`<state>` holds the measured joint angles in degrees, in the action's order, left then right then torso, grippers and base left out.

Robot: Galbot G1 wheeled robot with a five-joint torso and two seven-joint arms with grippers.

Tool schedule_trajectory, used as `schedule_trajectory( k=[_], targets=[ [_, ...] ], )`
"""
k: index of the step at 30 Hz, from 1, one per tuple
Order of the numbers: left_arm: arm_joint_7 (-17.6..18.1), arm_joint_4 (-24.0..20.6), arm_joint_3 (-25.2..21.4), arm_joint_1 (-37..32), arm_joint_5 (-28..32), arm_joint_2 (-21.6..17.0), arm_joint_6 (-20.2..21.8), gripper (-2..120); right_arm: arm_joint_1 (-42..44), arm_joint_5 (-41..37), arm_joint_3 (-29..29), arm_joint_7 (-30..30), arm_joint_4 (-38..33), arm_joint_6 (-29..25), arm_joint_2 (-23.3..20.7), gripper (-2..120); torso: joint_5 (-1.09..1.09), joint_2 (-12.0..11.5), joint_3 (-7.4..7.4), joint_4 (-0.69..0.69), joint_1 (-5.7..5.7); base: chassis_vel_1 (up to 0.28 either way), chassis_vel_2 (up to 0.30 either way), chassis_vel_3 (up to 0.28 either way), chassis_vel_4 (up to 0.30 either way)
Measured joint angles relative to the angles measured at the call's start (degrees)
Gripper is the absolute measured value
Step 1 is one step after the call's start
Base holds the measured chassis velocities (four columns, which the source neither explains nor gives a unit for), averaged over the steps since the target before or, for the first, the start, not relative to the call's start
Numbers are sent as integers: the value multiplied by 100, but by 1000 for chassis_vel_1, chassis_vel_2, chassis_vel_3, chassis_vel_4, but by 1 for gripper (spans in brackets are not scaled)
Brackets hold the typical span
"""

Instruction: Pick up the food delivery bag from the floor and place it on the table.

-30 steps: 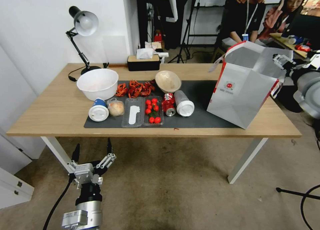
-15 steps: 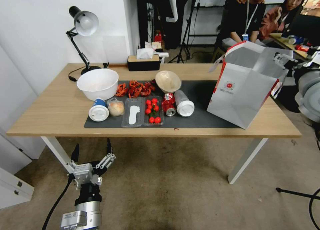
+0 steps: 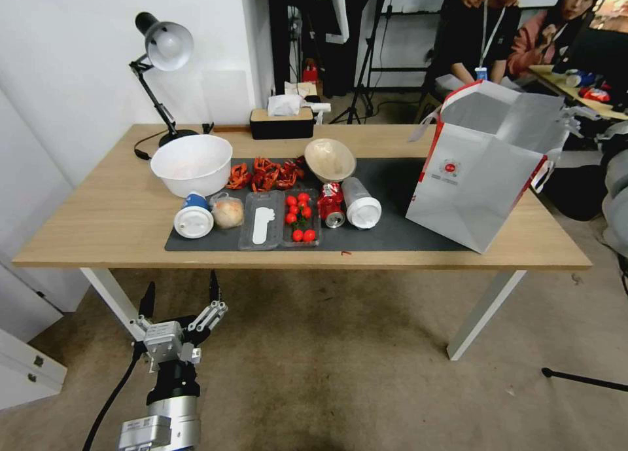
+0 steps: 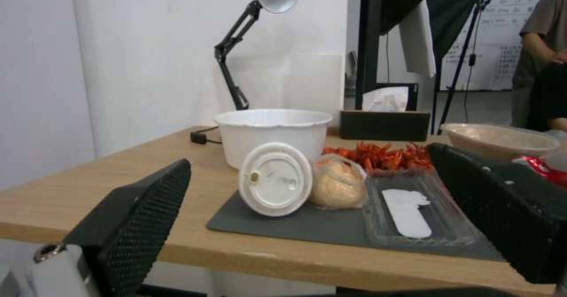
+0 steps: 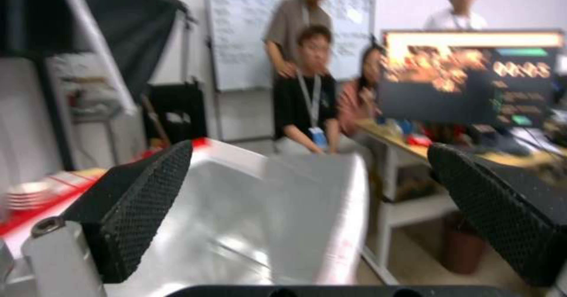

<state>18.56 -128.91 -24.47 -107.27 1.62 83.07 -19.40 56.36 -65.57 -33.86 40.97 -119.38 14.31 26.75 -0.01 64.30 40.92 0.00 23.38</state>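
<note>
Standing upright on the right end of the table (image 3: 98, 222), the food delivery bag (image 3: 481, 176) rests partly on the dark grey mat (image 3: 392, 235), its mouth open and its red logo facing the robot. To its left on the mat lie a white bowl (image 3: 191, 164), cups, a can and a tray of tomatoes (image 3: 299, 216). Low at the left, over the floor (image 3: 340, 359), the left gripper (image 3: 180, 294) hangs with its fingers spread and nothing between them.

From the left wrist, the left gripper (image 4: 319, 226) has black pads wide apart, framing the table edge, a lidded cup (image 4: 274, 179) and the bowl (image 4: 272, 133).

From the right wrist, the right gripper (image 5: 313, 217) is spread wide and empty just beside the bag (image 5: 260, 217); that silvery surface is probably the bag's foil lining, though blur makes it uncertain.
</note>
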Motion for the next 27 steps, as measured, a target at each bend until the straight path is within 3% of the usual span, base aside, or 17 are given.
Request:
schedule_trajectory(
  k=[21,27],
  targets=[
    [3,-110,15,-43,15,94,-23,100,1537,1023,-123,-383,-1974,-611,461,100,0,0,0,1,0,0,0,0,0],
    [-1,-160,19,-55,23,118,-33,100,2631,2112,-221,-611,-2388,-997,854,100,0,0,0,0,0,0,0,0,0]
  ],
)
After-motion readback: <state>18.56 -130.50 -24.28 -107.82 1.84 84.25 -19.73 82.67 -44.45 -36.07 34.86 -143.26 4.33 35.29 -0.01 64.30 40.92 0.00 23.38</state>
